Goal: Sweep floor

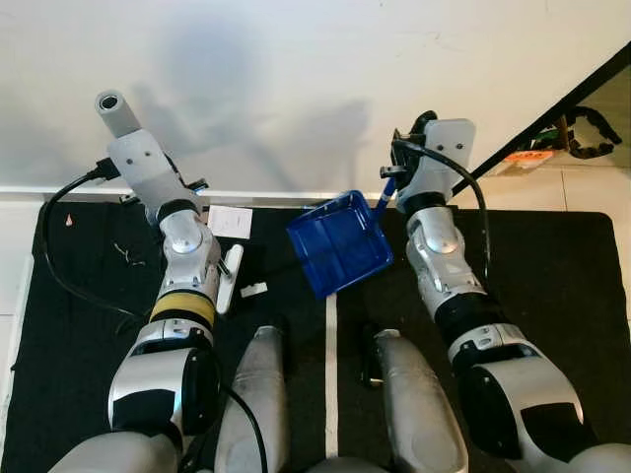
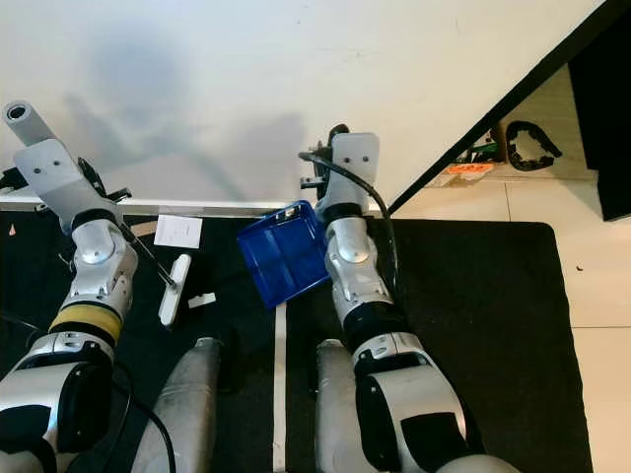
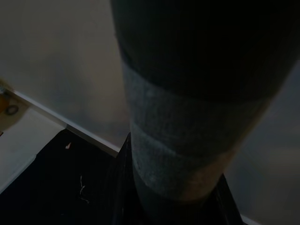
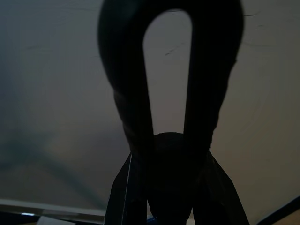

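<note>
A blue dustpan (image 1: 340,243) rests on the black mat (image 1: 552,286), close to the white wall. My right gripper (image 4: 171,206) is shut on its looped handle (image 4: 140,70), just right of the pan. My left gripper (image 3: 173,206) is shut on a thick broom handle (image 3: 187,140) wrapped in grey tape, whose grey end (image 1: 116,110) sticks up past the wrist. A white brush head (image 1: 230,279) lies low on the mat beside my left arm. A white paper (image 1: 230,221), a small white scrap (image 1: 253,290) and thin bits (image 1: 123,254) lie on the mat.
The white wall and baseboard (image 1: 296,195) run straight ahead. A dark slanted edge (image 1: 552,108) cuts the upper right, with tile floor and black objects (image 1: 592,133) beyond it. A white stripe (image 1: 330,365) crosses the mat between my legs.
</note>
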Motion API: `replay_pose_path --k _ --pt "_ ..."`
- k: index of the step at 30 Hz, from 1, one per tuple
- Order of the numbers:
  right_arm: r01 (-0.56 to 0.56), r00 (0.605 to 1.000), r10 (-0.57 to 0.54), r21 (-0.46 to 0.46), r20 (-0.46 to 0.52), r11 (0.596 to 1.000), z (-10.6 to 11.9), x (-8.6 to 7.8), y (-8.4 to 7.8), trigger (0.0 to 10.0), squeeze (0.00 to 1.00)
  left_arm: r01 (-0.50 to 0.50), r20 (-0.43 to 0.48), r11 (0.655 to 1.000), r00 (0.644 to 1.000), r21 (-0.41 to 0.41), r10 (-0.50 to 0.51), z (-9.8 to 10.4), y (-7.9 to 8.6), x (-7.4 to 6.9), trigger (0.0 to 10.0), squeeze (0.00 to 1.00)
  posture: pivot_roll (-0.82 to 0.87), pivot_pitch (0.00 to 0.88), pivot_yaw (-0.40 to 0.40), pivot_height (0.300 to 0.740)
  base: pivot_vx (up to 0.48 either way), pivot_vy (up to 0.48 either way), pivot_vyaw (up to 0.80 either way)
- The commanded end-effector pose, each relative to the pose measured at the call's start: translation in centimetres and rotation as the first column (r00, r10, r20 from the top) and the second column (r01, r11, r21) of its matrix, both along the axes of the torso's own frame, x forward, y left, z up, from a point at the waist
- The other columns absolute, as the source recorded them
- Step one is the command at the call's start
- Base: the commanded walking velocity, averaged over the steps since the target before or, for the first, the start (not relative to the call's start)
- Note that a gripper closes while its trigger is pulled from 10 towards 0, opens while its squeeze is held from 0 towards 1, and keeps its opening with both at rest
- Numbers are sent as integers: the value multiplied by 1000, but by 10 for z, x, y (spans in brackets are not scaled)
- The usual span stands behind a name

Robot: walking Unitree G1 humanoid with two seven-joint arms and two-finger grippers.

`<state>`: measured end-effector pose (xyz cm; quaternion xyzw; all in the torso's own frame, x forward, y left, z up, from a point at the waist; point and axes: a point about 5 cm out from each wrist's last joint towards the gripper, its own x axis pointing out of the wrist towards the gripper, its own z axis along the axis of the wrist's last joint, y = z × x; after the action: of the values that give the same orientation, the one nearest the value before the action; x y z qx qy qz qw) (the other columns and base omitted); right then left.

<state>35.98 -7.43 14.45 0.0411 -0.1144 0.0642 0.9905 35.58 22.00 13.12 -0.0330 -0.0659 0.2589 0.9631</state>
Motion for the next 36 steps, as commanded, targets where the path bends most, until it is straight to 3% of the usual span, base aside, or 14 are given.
replay_pose_path --k 1,9,14,26,28,36 --pt "-79 992 88 108 -87 991 -17 -11 27 10000 0 18 -87 999 996 -34 -21 -24 -10 -7 10000 0 -15 361 -26 740 0 0 0" --pt "-119 989 129 120 -77 986 -10 -12 43 10000 0 0 -91 1000 996 -30 -3 -24 -4 -9 10000 0 -18 368 -31 740 0 0 0" --pt "-153 985 157 55 -76 987 -17 -17 45 10000 0 -5 -93 1000 996 -29 2 -25 -3 -10 10000 0 -18 367 -36 740 0 0 0" --pt "-127 991 126 -26 -50 992 -14 -12 32 10000 0 -6 -99 1000 995 -27 3 -27 -2 -11 10000 0 -24 369 -34 740 0 0 0" --pt "-74 996 71 -82 -46 994 -11 -6 24 10000 0 -2 -97 1000 995 -26 -1 -26 -3 -10 10000 0 -24 370 -34 740 0 0 0" --pt "37 995 -48 -124 -83 992 -13 2 5 10000 0 -1 -94 1000 996 -24 -1 -24 -2 -9 10000 0 -21 367 -33 740 0 0 0"
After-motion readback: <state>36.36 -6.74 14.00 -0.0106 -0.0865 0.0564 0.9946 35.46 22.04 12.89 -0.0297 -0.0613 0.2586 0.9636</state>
